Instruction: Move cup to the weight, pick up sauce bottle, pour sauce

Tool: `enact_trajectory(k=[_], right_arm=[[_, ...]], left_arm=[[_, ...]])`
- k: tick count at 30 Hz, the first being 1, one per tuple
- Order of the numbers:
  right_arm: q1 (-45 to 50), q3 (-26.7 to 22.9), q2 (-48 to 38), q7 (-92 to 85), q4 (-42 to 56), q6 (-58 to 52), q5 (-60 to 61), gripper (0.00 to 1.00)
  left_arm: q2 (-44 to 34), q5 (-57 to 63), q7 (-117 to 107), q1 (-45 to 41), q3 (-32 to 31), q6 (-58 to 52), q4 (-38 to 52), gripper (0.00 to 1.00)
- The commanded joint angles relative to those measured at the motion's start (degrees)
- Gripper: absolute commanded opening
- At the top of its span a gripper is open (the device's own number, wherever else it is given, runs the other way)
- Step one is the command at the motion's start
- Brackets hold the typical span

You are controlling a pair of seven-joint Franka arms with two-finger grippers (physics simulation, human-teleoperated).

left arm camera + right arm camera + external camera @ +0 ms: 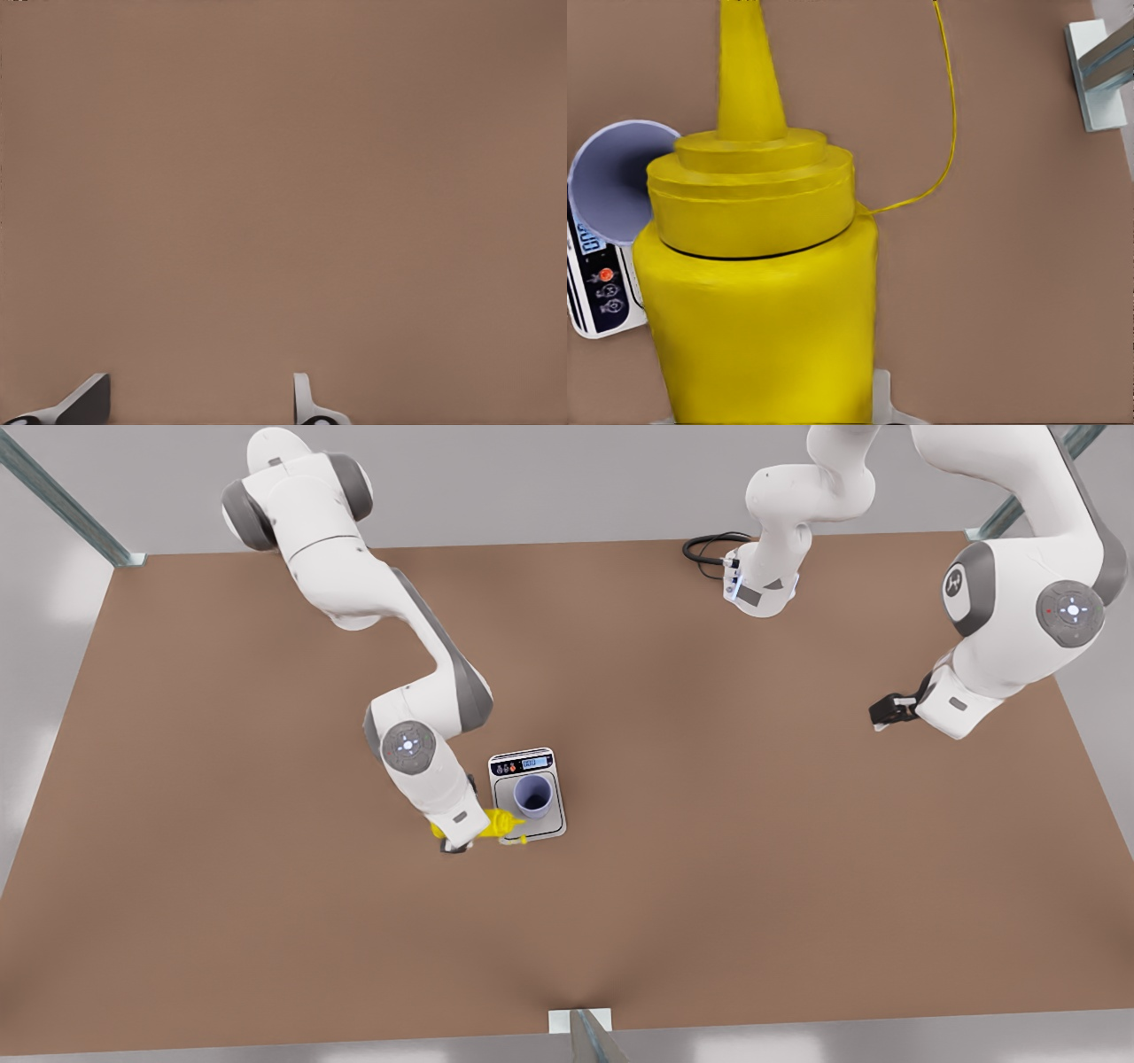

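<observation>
**A:** Fingers (89,400), left gripper (199,403): spread apart, empty, over bare table (709,886). At the front view's right, well apart from the work, waiting.

**B:** And the right gripper (456,840)?

**A:** Clamped on the bottle (757,328), low on the body. Fingers mostly hidden behind it, one pale tip just showing.

**B:** Whereabouts, the bottle?

**A:** Lifted and tipped on its side, just beside the scale (554,825), at the front view's left of it. Nozzle pointing towards the cup (533,794), reaching over the scale's edge. Hard to tell whether yet above the cup's mouth.

**B:** The cup?

**A:** Upright on the scale's metal plate, narrower than the plate.

**B:** Shapes, surfaces?

**B:** Bottle: bright yellow, smooth cylinder, stepped collar, long pointed nozzle. Cup: plain lavender-blue, slightly tapered, no handle, darker inside. Scale: flat, silver-grey, rounded corners, dark strip with blue display and red buttons. Table: matt brown.

**B:** Handling?

**A:** Probably light, with soft walls that yield to a squeeze and a slick skin. Best held around mid-body, firmly enough not to slip while tilted, gently enough not to squirt early. Cup likely light too, easily knocked over by the nozzle.
</observation>
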Motion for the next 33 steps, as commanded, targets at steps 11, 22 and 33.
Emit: enact_trajectory(k=[11, 22, 33], right_arm=[[-0.88, 3.86, -14.68, 0.95, -17.38, 3.18, -1.06, 0.44], [-51.41, 34.62, -4.39, -28.12, -10.88, -4.81, 22.13, 0.44], [-57.31, 34.19, 13.89, -66.8, -7.19, -10.44, 47.72, 0.44]], left_arm=[[3.34, 0.81, 0.0, -0.19, 0.18, 0.0, 0.79, 1.0], [5.1, 0.9, 0.18, -1.15, 0.09, -0.18, 1.14, 1.0], [6.68, 1.17, 0.44, -1.15, 0.18, -0.09, 1.32, 1.0]])
